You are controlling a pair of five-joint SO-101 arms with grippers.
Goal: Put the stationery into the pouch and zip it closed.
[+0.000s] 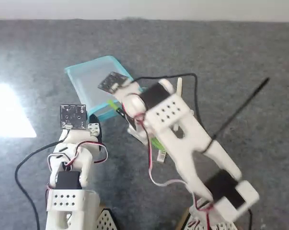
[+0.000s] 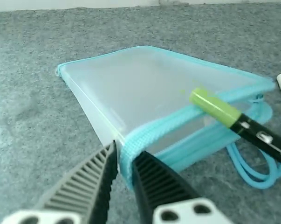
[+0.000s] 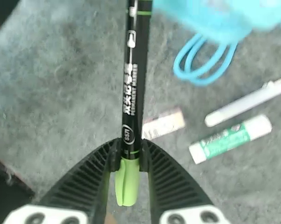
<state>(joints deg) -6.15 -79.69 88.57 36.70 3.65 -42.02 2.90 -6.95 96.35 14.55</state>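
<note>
Right gripper (image 3: 128, 147) clamped on my marker (image 3: 131, 84) | long axis aimed into pouch (image 2: 145, 88) mouth | left gripper (image 2: 125, 153) pinching zip edge (image 2: 177, 119)

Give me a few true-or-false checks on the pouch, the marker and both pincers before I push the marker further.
1. The right pincer is shut on the marker. True.
2. The left pincer hangs open, clear of the pouch. False: it pinches the pouch's zipper edge at a corner.
3. The marker is fully inside the pouch. False: only its green end reaches the opening; the rest sticks out.
4. A white pen and a green-labelled stick lie on the table outside the pouch. True.
</note>
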